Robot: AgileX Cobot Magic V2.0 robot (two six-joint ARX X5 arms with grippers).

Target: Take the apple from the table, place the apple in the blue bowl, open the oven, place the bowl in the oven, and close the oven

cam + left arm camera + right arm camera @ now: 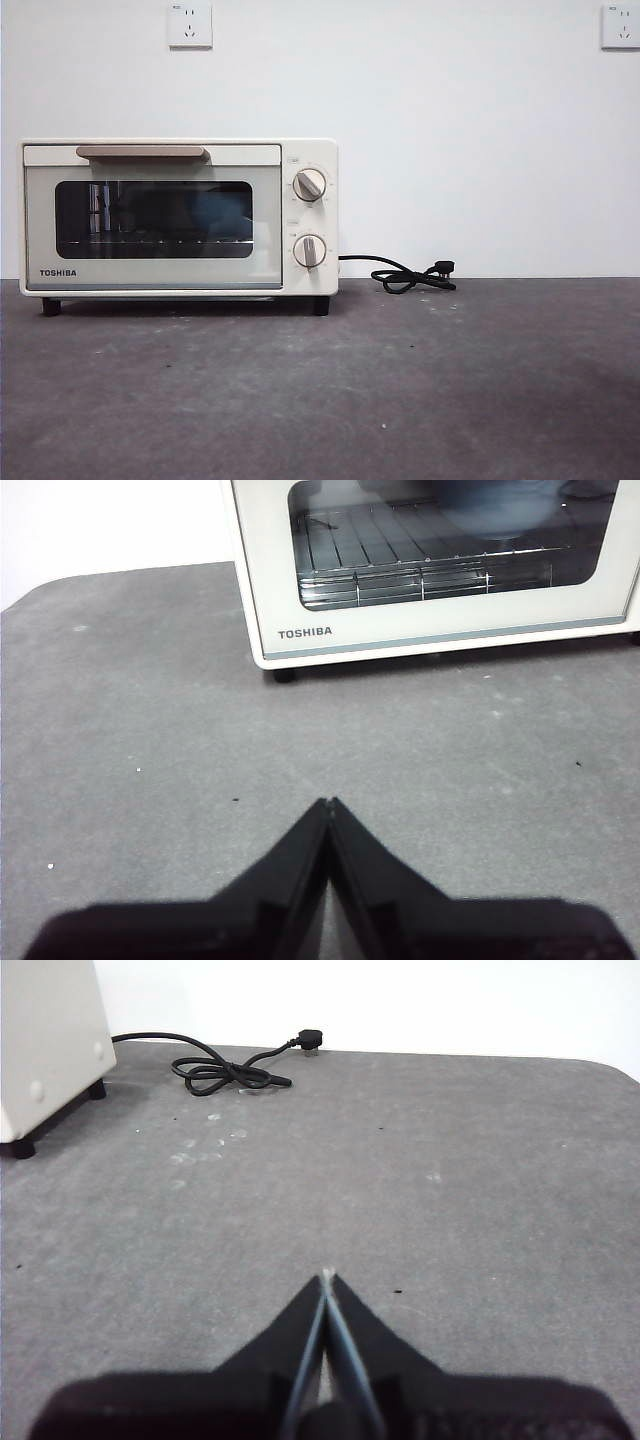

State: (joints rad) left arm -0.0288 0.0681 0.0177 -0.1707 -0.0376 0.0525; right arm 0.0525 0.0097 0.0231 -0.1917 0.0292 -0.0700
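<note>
Looks like this one's basically wrapped up. The cream-white Toshiba toaster oven [178, 217] with the dark glass door sits at about 9 o'clock on the dark grey mottled tabletop [400, 400], door shut, tan bar handle [142, 152] flush along the top.

Through the glass there's a bluish rounded shape on the wire rack, which I'd take for the deep matte blue bowl [495, 505] (the left wrist view catches it better than the front one). The red apple I can't make out at all; no sign of it on the table, so my guess is it's inside the bowl.

Both arms are back from the oven. The left gripper [329, 803] hangs over bare table in front of the oven, jaws pressed together on nothing. The right gripper [327, 1278] is the same, clamped empty, with the black power cord [215, 1068] coiled off around 11 o'clock.

Nothing left to do, I reckon.
</note>
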